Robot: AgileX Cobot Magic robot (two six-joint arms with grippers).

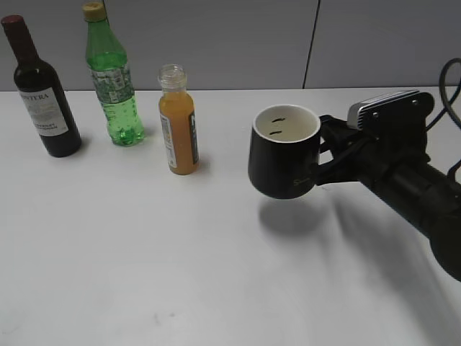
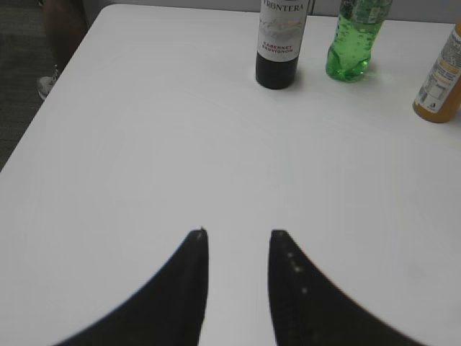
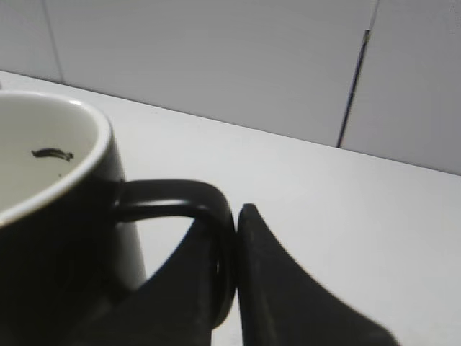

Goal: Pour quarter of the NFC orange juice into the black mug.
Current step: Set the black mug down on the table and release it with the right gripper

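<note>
White table (image 1: 144, 274) fills my views; my right gripper (image 3: 234, 238) clamps the black mug (image 1: 283, 153) by its handle, seemingly lifted; the NFC orange juice (image 1: 178, 120) stands left of it, well apart; my left gripper (image 2: 238, 234) hangs parted, holding nothing.

Matte black arm (image 1: 421, 191), silver wrist camera (image 1: 382, 108), black cable (image 1: 448, 86)

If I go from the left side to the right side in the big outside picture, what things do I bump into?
Dark wine bottle → green plastic bottle → NFC orange juice → black mug, lifted off the white table → right gripper holding the mug's handle.
</note>
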